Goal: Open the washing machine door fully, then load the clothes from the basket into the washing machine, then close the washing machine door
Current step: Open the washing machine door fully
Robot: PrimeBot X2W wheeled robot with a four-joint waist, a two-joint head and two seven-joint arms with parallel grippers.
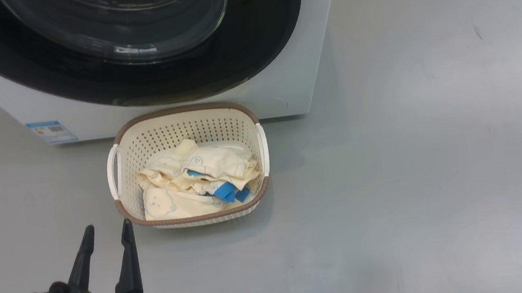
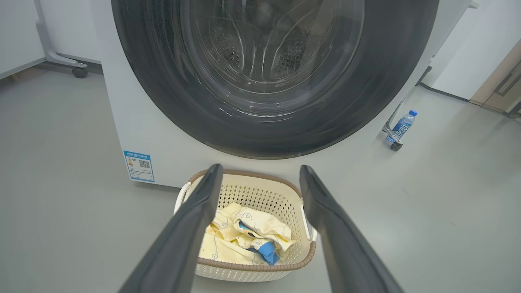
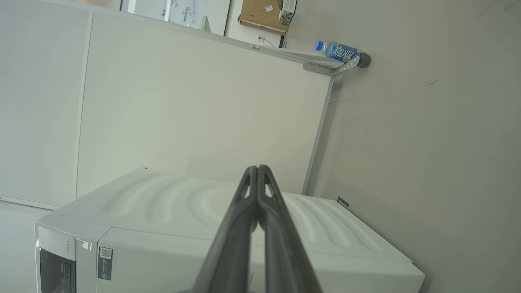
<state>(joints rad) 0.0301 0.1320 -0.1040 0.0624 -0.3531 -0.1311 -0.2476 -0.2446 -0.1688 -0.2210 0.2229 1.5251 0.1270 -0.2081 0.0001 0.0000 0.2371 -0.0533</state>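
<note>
The washing machine door [image 2: 264, 142] sits shut on the white washing machine [image 2: 122, 122], so we should catch the black ring at its free edge and swing it fully wide first. Just below, on the floor, the basket [image 1: 184, 109] holds the clothes [image 1: 197, 175]. Our left claw [image 1: 108, 224] hovers released beside the basket, aimed at the door. Our right claw [image 3: 258, 167], clenched on nothing, points along the machine's ribbed panel.

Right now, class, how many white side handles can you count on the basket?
2. One handle sits on the basket's left side, the other on its right side, both under the brown rim. None looks hidden.
</note>
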